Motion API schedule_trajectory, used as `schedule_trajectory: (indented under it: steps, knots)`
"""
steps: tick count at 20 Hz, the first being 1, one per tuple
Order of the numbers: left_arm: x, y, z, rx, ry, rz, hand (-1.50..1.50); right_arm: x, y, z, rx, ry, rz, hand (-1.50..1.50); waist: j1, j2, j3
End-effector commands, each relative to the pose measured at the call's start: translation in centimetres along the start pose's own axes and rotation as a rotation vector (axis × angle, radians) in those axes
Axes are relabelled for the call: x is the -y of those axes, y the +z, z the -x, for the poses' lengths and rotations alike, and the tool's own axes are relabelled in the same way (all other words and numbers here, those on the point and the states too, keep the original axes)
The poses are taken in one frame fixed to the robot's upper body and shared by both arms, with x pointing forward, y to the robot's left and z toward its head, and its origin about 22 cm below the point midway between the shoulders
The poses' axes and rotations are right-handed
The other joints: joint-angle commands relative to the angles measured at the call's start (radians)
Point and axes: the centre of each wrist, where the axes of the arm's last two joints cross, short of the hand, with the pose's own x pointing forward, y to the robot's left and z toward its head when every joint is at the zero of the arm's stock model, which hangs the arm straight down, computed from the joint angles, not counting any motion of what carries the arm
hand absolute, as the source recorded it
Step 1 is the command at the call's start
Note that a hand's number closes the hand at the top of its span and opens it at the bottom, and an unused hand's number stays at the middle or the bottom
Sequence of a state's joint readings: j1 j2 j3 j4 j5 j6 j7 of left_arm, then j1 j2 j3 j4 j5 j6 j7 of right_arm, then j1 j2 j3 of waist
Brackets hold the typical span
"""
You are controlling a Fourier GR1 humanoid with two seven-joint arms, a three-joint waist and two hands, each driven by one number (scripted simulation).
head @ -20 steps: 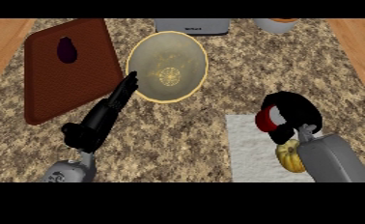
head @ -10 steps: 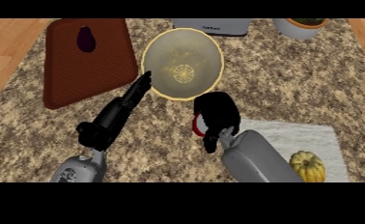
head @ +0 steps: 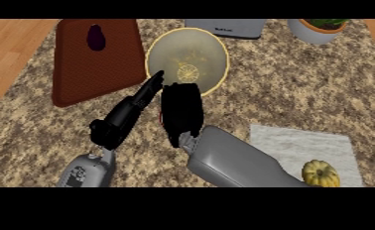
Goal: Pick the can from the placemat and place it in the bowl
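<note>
A grey appliance (head: 225,27) at the counter's far edge carries writing too small to read. The bowl (head: 187,61) holds only a pale pattern. The right hand (head: 181,111) curls round the can (head: 162,118), a red sliver beside the bowl's near rim. The left hand (head: 126,115), fingers straight, touches the rim.

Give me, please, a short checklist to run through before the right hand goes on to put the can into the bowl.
1. Can held: cannot tell; the right hand curls over something, only a thin red edge shows.
2. Bowl free to receive: ok, nothing lies inside it.
3. Right hand over the bowl: not ok, it is at the near rim, not above the middle.
4. Left hand out of the way: not ok, its straight fingers point at the near rim beside the right hand.
5. Squash on the placemat left alone: ok.
</note>
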State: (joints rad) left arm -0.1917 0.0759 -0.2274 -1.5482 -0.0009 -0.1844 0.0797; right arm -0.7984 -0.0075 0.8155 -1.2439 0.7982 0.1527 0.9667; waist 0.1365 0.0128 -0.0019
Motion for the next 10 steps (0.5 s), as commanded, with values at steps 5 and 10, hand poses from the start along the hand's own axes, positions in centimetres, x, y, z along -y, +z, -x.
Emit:
schedule_trajectory:
  steps: [5, 10]
  knots:
    - [-0.8, -0.4, -0.5, -0.01, -0.002, -0.023, 0.0, 5.9, 1.4, -3.9, -0.008, -0.235, 0.37, 1.5, -0.013, -0.007, 0.001]
    - [-0.9, 0.7, 0.7, -0.018, 0.004, -0.042, 0.0, 8.3, 0.9, -4.4, -0.023, -0.396, 0.469, 1.5, -0.033, -0.005, 0.0]
